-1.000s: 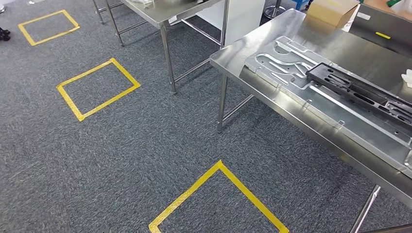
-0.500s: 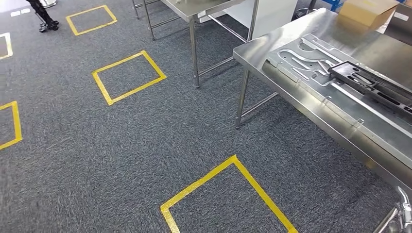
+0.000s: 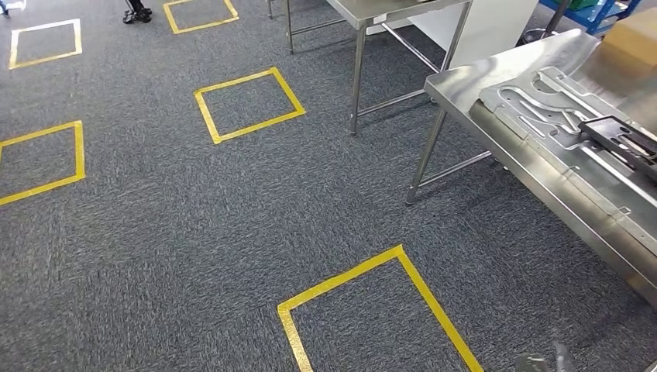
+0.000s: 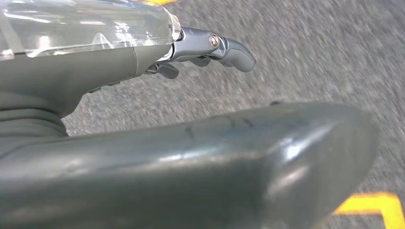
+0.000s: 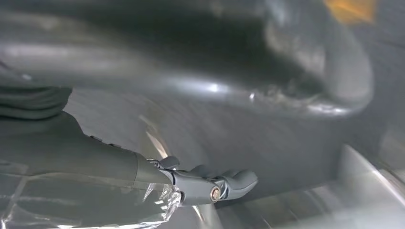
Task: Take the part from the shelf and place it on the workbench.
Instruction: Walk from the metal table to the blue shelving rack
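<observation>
Two hanging hands, left (image 4: 210, 47) and right (image 5: 210, 183), seemingly empty, fingers extended.

Speckled grey carpet (image 3: 232, 232) bears yellow tape squares (image 3: 249, 104); silver workbench (image 3: 542, 170) carries a black part (image 3: 620, 139).

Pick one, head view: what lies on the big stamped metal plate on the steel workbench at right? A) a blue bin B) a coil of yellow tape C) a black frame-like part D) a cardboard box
C: a black frame-like part rests on the stamped metal plate on the steel workbench; the cardboard box sits farther back, off the plate.
</observation>
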Motion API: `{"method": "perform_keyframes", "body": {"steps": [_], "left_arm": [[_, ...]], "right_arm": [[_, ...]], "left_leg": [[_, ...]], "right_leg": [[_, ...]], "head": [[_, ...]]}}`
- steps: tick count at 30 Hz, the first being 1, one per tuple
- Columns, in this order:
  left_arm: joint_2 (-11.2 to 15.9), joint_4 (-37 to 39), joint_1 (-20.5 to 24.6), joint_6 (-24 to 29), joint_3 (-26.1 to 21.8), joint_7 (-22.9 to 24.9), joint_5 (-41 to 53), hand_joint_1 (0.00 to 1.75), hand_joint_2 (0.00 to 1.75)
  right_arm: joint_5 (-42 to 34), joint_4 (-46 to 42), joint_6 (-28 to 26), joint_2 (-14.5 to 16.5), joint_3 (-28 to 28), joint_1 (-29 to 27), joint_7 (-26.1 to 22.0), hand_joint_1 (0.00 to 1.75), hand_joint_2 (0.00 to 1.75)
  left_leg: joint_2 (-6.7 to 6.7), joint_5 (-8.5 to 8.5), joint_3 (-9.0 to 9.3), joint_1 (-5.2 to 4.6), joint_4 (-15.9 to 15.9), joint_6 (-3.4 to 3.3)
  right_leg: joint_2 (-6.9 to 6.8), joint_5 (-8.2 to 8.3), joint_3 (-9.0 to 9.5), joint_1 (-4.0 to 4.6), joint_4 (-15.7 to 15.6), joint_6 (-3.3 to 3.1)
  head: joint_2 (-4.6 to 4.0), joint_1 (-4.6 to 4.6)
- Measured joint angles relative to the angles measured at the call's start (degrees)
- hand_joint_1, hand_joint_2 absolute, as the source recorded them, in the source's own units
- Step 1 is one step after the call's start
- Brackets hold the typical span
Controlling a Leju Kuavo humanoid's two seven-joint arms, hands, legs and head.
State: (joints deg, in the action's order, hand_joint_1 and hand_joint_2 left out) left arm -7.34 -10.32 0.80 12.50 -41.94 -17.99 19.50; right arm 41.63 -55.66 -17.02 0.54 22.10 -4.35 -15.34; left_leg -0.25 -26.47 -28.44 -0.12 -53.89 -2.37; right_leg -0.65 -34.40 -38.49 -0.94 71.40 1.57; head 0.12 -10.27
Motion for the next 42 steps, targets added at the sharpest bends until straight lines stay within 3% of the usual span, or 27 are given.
{"method": "perform_keyframes", "body": {"steps": [1, 2, 4, 6, 7, 9, 11, 12, 14, 16, 17, 18, 20, 22, 25, 27, 29, 31, 32, 33, 35, 36, 38, 40, 42], "left_arm": [[0.0, 0.0, -0.1, 0.7, -0.1, 0.1, 0.1, 0.0, 0.0], [0.0, 0.0, -0.2, 1.1, -0.2, 0.2, 0.1, 0.0, 0.0], [0.0, 0.0, -0.6, 1.9, -0.4, 0.7, 0.0, 0.0, 0.0], [0.0, 0.0, -0.7, 3.2, -0.6, 1.3, -0.1, 0.0, 0.0], [0.0, 0.0, -0.8, 3.9, -0.7, 1.6, -0.1, 0.0, 0.0], [0.0, 0.0, -0.9, 5.4, -1.0, 2.1, -0.2, 0.0, 0.0], [0.1, 0.0, -0.9, 6.6, -1.2, 2.4, -0.2, 0.0, 0.0], [0.2, 0.0, -0.9, 6.9, -1.4, 2.6, -0.2, 0.0, 0.0], [0.2, 0.0, -0.6, 7.3, -1.7, 2.8, -0.2, 0.0, 0.0], [0.2, 0.0, -0.4, 7.7, -1.9, 3.0, -0.2, 0.0, 0.0], [0.2, 0.0, -0.4, 8.1, -1.9, 3.1, -0.2, 0.0, 0.0], [0.2, 0.0, -0.4, 8.4, -2.0, 3.1, -0.2, 0.0, 0.0], [0.2, 0.0, -0.2, 9.0, -2.2, 2.8, -0.3, 0.0, 0.0], [0.2, 0.0, 0.2, 9.4, -2.4, 2.1, -0.7, 0.0, 0.0], [0.2, 0.0, 0.3, 10.6, -3.2, 2.0, -1.5, 0.0, 0.0], [0.1, 0.0, 0.4, 11.7, -3.7, 2.5, -1.9, 0.0, 0.0], [0.0, 0.0, 0.6, 12.6, -4.0, 3.1, -2.2, 0.0, 0.0], [-0.2, 0.0, 0.9, 13.8, -4.4, 4.1, -2.2, 0.0, 0.0], [-0.3, 0.0, 1.0, 14.5, -4.7, 4.8, -2.3, 0.0, 0.0], [-0.5, 0.0, 1.0, 15.4, -5.0, 5.6, -2.3, 0.0, 0.0], [-1.0, 0.0, 1.0, 17.0, -5.4, 7.2, -2.3, 0.0, 0.0], [-1.2, 0.0, 1.1, 17.8, -5.6, 7.8, -2.3, 0.0, 0.0], [-1.8, 0.0, 1.3, 19.1, -6.0, 8.7, -2.3, 0.0, 0.0], [-2.2, 0.0, 1.4, 19.9, -6.5, 9.2, -2.8, 0.0, 0.0], [-2.4, 0.0, 1.4, 20.3, -6.8, 9.6, -3.3, 0.0, 0.0]], "right_arm": [[1.5, 6.6, -1.3, 0.0, -1.0, 1.0, 1.8, 0.0, 0.0], [2.7, 12.4, -1.9, 0.1, -2.1, 1.7, 4.0, 0.0, 0.0], [3.8, 21.7, -0.9, 0.6, -4.0, 2.7, 8.7, 0.0, 0.0], [3.3, 28.5, 2.4, 1.1, -4.8, 3.4, 14.1, 0.0, 0.0], [2.8, 31.1, 4.1, 1.4, -4.9, 3.6, 17.0, 0.0, 0.0], [1.7, 35.2, 7.3, 2.0, -4.9, 3.8, 21.8, 0.0, 0.0], [0.9, 37.9, 9.5, 2.5, -4.9, 3.9, 24.1, 0.0, 0.0], [0.6, 38.8, 10.1, 2.6, -4.9, 4.0, 24.7, 0.0, 0.0], [0.2, 40.5, 10.9, 2.8, -4.8, 4.2, 25.3, 0.0, 0.0], [-0.2, 41.8, 11.5, 2.9, -4.7, 4.3, 25.4, 0.0, 0.0], [-0.4, 42.2, 11.8, 2.9, -4.6, 4.4, 25.2, 0.0, 0.0], [-0.6, 42.6, 12.0, 2.9, -4.5, 4.5, 24.7, 0.0, 0.0], [-0.7, 43.0, 12.0, 3.2, -4.4, 4.8, 23.3, 0.0, 0.0], [-0.3, 43.4, 11.5, 3.7, -4.4, 5.2, 21.8, 0.0, 0.0], [0.8, 43.7, 10.5, 4.7, -4.5, 6.1, 20.1, 0.0, 0.0], [1.5, 43.8, 10.3, 5.2, -4.6, 6.5, 19.8, 0.0, 0.0], [2.0, 44.0, 10.2, 5.5, -4.7, 6.5, 19.7, 0.0, 0.0], [2.5, 44.2, 10.3, 5.8, -4.9, 6.5, 19.6, 0.0, 0.0], [2.9, 44.3, 10.4, 5.9, -5.1, 6.5, 19.7, 0.0, 0.0], [3.3, 44.4, 10.6, 6.0, -5.3, 6.5, 19.8, 0.0, 0.0], [4.2, 44.4, 11.1, 6.2, -5.8, 6.7, 20.4, 0.0, 0.0], [4.7, 44.4, 11.4, 6.3, -6.1, 6.9, 20.8, 0.0, 0.0], [5.8, 44.5, 12.0, 6.5, -6.8, 7.5, 21.6, 0.0, 0.0], [6.7, 44.5, 12.5, 6.8, -7.6, 8.0, 22.2, 0.0, 0.0], [7.4, 44.5, 12.9, 7.0, -8.3, 8.3, 22.5, 0.0, 0.0]], "left_leg": [[-0.68, 0.33, -0.62, -0.02, -0.3, 0.05], [-1.46, 0.55, -1.22, -0.03, -0.7, 0.14], [-2.87, 0.69, -2.39, -0.01, -1.9, 0.41], [-3.91, 0.58, -3.68, -0.18, -3.4, 0.94], [-4.35, 0.58, -4.22, -0.22, -3.9, 1.29], [-5.19, 0.84, -4.86, -0.15, -4.2, 2.01], [-4.42, 0.0, -5.61, -0.1, -5.5, 2.62], [-3.38, -1.43, -6.6, -0.04, -7.7, 2.93], [-1.19, -5.54, -9.68, 0.21, -15.1, 3.56], [-0.51, -7.72, -11.65, 0.55, -20.6, 3.95], [-0.32, -7.25, -11.09, 0.66, -20.3, 4.02], [0.01, -5.87, -9.32, 0.74, -17.7, 4.0], [1.85, -2.89, -4.2, 0.63, -9.2, 3.7], [3.15, -1.8, -1.6, 0.27, -4.2, 3.01], [2.26, -1.39, -1.74, 0.07, -3.4, 1.89], [1.45, -0.7, -1.69, 0.25, -2.7, 1.09], [0.57, -0.23, -2.02, 0.12, -2.6, 0.5], [-0.6, -0.01, -2.45, -0.2, -2.8, 0.2], [-1.28, 0.02, -2.56, -0.3, -2.9, 0.17], [-1.99, 0.03, -2.62, -0.36, -3.1, 0.2], [-3.19, -0.07, -2.78, -0.4, -3.6, 0.36], [-3.7, -0.14, -3.04, -0.45, -3.9, 0.55], [-4.5, -0.09, -3.7, -0.39, -4.3, 1.12], [-5.13, 0.1, -4.12, -0.27, -4.3, 1.75], [-3.62, -1.14, -5.03, -0.3, -6.2, 2.31]], "right_leg": [[0.17, -0.44, -0.1, 0.0, 1.5, -0.01], [0.25, 0.21, 0.91, -0.02, 0.7, -0.06], [1.29, 3.08, 5.43, -0.25, -6.2, -0.23], [3.14, 4.43, 8.56, -0.42, -12.1, -0.6], [3.68, 4.34, 8.9, -0.36, -13.0, -0.88], [3.01, 4.49, 8.65, -0.2, -13.0, -1.64], [2.04, 4.96, 8.54, -0.28, -13.3, -2.45], [1.5, 5.16, 8.43, -0.36, -13.4, -2.81], [0.32, 5.33, 8.15, -0.21, -13.4, -3.14], [-1.09, 5.38, 7.98, -0.07, -13.4, -3.14], [-1.75, 5.41, 7.94, -0.05, -13.3, -3.08], [-2.35, 5.44, 7.95, -0.05, -13.3, -3.02], [-3.41, 5.52, 8.04, 0.06, -13.3, -2.69], [-4.24, 5.59, 8.13, 0.21, -13.2, -2.04], [-4.82, 5.68, 8.31, 0.11, -13.3, -0.91], [-2.96, 3.92, 7.48, 0.02, -11.2, -0.45], [-0.63, 0.08, 4.67, -0.01, -5.1, -0.45], [0.04, -2.21, 1.87, 0.05, 1.0, -0.57], [0.18, -1.7, 1.59, 0.1, 1.6, -0.66], [0.37, -0.17, 2.25, 0.14, 0.2, -0.8], [2.04, 3.77, 5.35, 0.2, -6.6, -1.27], [3.11, 4.92, 6.61, 0.19, -9.6, -1.46], [4.4, 5.35, 7.51, 0.29, -12.4, -1.73], [3.47, 5.61, 7.58, 0.24, -12.8, -2.09], [2.23, 5.97, 7.89, -0.06, -13.5, -2.69]], "head": [[0.0, 0.0], [0.0, 0.0], [0.01, 0.01], [0.01, -0.01], [0.0, -0.02], [0.0, -0.04], [0.0, -0.05], [0.0, -0.06], [0.0, -0.07], [0.0, -0.07], [0.01, -0.07], [0.01, -0.07], [0.01, -0.07], [0.0, -0.05], [0.0, -0.05], [0.0, -0.06], [0.0, -0.05], [0.01, -0.04], [0.01, -0.04], [0.01, -0.04], [0.0, -0.04], [0.0, -0.04], [0.01, -0.04], [0.01, -0.05], [0.01, -0.06]]}}
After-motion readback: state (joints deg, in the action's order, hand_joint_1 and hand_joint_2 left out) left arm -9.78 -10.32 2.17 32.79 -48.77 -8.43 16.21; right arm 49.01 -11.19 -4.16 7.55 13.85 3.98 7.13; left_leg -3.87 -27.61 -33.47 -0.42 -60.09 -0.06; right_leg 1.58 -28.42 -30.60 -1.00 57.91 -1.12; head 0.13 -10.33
